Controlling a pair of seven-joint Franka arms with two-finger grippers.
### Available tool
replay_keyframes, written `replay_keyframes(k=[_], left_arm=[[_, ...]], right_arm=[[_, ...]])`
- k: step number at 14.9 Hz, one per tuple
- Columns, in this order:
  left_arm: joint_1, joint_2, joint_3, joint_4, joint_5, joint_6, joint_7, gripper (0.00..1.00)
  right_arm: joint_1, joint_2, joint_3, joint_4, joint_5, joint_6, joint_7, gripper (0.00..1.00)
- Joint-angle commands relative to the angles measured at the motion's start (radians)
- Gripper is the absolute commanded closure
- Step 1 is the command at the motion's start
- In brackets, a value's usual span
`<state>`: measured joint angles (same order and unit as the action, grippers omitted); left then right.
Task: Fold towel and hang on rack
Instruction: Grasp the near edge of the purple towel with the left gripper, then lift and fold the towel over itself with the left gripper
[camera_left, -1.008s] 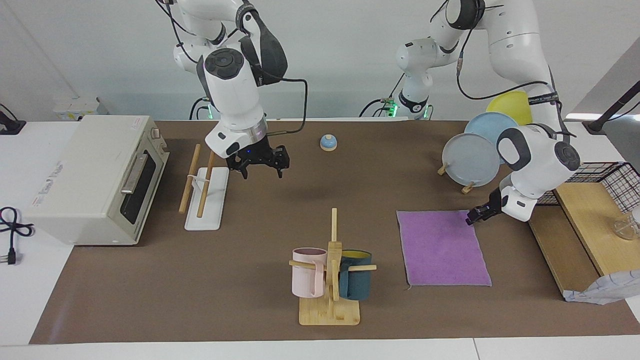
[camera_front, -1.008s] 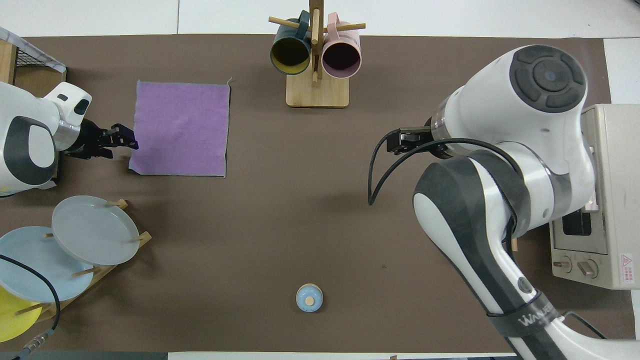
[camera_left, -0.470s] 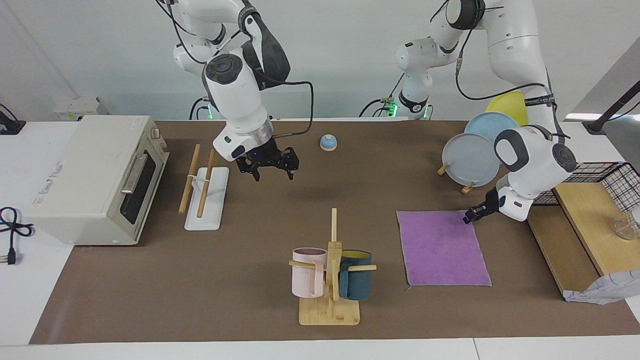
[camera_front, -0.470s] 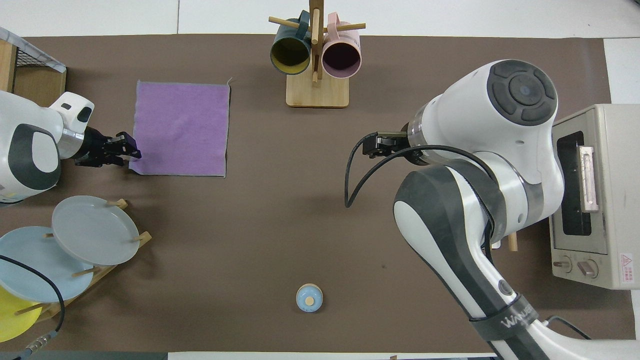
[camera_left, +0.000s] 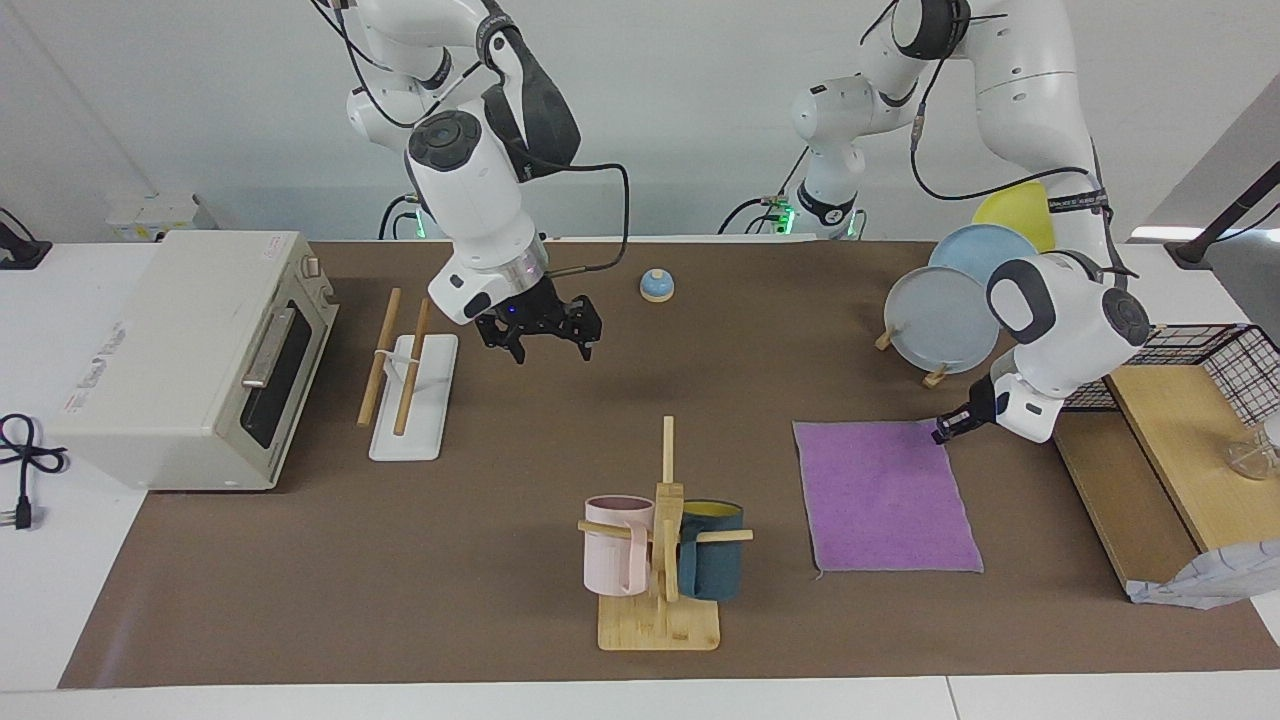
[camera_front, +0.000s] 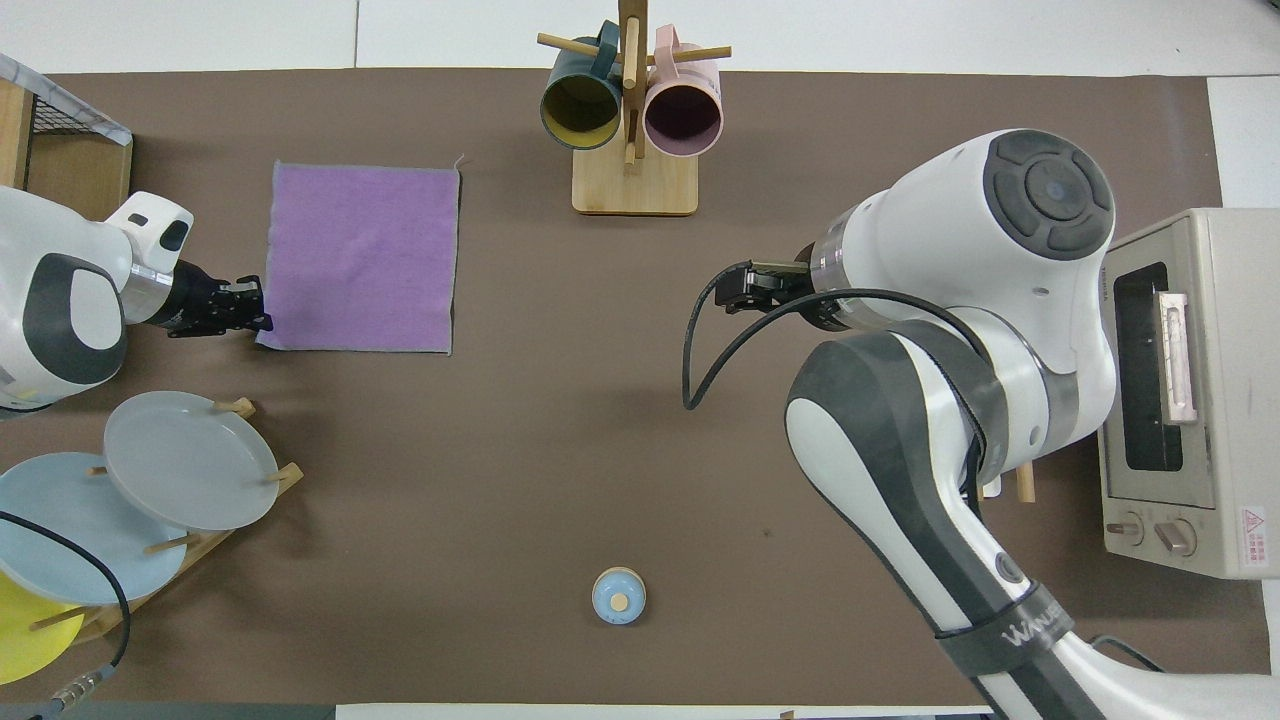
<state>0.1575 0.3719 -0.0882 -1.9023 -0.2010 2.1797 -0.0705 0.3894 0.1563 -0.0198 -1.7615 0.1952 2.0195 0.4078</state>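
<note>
The towel (camera_left: 885, 495) lies flat, purple face up, on the brown mat toward the left arm's end of the table; it also shows in the overhead view (camera_front: 360, 258). My left gripper (camera_left: 945, 430) is low at the towel's corner that is nearest the robots and toward the left arm's end (camera_front: 250, 315). The rack (camera_left: 410, 390), two wooden dowels over a white base, stands beside the toaster oven. My right gripper (camera_left: 545, 340) is open and empty, up in the air over bare mat beside the rack. In the overhead view the right arm hides most of the rack.
A toaster oven (camera_left: 190, 350) stands at the right arm's end. A bamboo mug tree (camera_left: 662, 545) with two mugs stands beside the towel. A small blue bell (camera_left: 656, 285) sits near the robots. A plate stand (camera_left: 945, 315) and a wooden shelf (camera_left: 1150, 470) flank the left gripper.
The left gripper has closed at the towel's corner nearest the robots. The right gripper has moved away from the rack toward the table's middle.
</note>
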Motion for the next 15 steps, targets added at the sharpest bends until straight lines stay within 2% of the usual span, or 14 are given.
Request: replay_keyframes(k=[1,5,8,12,15], left_arm=[[0.007,-0.016,-0.001,-0.011,-0.015,-0.014,0.000,1.00],[-0.001,-0.027,-0.001,0.037,0.002,-0.078,0.011,1.00],[-0.024,-0.063,-0.011,0.069,0.093,-0.122,0.014,1.00],[-0.201,-0.119,-0.011,0.092,0.271,-0.166,0.012,1.00],[-0.370,-0.139,-0.008,0.049,0.412,-0.127,-0.021,1.00]], right_arm=[[0.003,-0.035,0.003,-0.064,0.023,0.050,0.011,0.00],[0.003,-0.037,0.003,-0.070,0.023,0.061,0.011,0.00],[0.003,-0.037,0.003,-0.070,0.023,0.065,0.011,0.00],[0.002,-0.037,0.003,-0.070,0.023,0.067,0.013,0.00],[0.002,-0.037,0.003,-0.070,0.023,0.067,0.013,0.00]])
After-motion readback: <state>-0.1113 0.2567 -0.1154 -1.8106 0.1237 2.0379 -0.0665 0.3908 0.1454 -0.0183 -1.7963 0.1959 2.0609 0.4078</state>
